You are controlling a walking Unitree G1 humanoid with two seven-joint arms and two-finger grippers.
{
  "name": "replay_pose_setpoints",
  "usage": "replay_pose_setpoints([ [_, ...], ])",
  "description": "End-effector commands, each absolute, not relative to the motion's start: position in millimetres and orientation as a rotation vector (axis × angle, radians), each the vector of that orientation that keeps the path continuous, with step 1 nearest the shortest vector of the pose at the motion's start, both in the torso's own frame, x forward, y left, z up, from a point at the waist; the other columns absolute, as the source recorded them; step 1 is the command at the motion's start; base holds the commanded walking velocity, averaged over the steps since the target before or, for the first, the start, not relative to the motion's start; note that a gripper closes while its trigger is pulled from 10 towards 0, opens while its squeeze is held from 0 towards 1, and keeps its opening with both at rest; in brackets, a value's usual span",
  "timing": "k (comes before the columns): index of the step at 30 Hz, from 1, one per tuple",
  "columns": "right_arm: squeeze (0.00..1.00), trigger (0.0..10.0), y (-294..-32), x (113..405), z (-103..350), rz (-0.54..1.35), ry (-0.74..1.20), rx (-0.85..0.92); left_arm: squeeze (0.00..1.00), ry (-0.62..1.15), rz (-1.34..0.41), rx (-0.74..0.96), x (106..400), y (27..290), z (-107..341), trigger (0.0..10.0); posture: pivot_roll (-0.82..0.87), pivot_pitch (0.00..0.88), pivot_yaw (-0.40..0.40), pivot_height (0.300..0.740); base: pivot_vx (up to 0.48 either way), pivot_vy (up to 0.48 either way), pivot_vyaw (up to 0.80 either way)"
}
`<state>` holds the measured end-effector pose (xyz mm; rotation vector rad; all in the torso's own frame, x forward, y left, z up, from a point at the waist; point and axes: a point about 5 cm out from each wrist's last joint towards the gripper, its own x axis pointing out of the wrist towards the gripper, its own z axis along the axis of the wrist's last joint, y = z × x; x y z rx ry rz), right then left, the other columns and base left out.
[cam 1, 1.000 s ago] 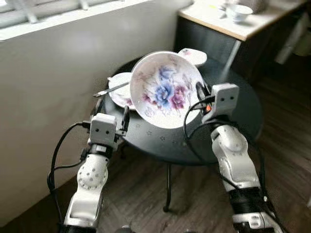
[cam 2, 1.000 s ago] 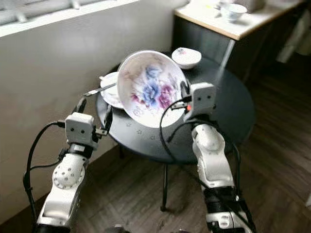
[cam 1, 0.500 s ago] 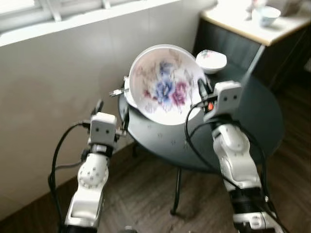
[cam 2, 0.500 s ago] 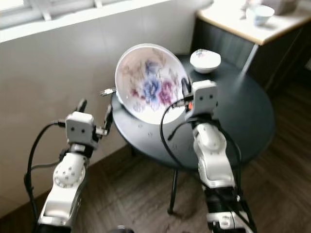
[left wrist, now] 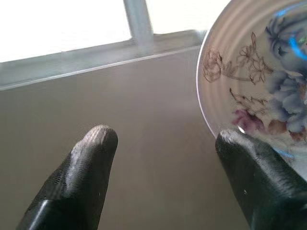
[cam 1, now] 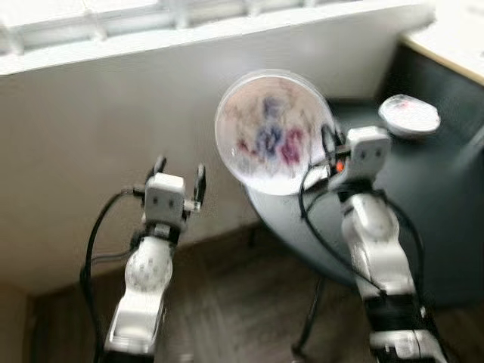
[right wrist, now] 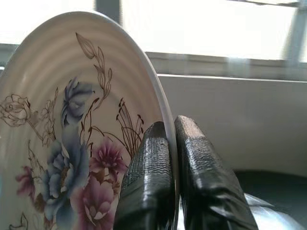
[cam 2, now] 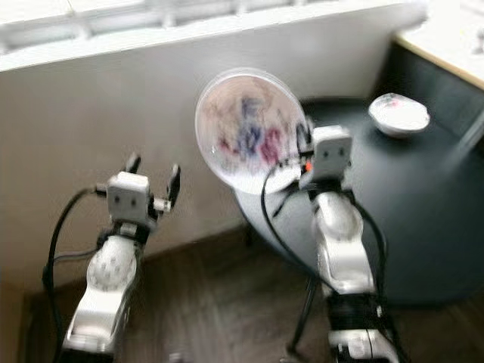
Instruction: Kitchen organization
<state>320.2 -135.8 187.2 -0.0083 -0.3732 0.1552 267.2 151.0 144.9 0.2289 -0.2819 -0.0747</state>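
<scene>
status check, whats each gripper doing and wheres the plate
Right gripper shut on floral plate rim, plate held upright above round table edge. Left gripper open, holding nothing. Small bowl on table.

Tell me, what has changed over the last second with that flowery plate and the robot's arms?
Mostly the robot's view has swung left: the round black table and the small white bowl now sit further right, with more wall showing. The right hand still pinches the floral plate by its rim, held upright above the table's edge. The left hand stays open and holds nothing. Nothing was let go.
</scene>
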Motion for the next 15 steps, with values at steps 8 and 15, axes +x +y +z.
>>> replay_pose_setpoints([
  [8, 0.0, 0.0, -126.3, 319.9, 195.9, 0.196, -0.417, 0.003, 0.0, -0.278, -0.068, 0.238, 266.4, 151.4, 144.1, 10.0, 0.03, 0.019, -0.037, 0.74, 0.0, 0.0, 0.8],
  [15, 0.0, 0.0, -124.1, 319.6, 196.1, 0.204, -0.418, 0.002, 0.0, -0.272, -0.068, 0.243, 266.0, 151.6, 143.6, 10.0, 0.03, 0.024, -0.037, 0.74, 0.0, 0.0, 0.8],
])
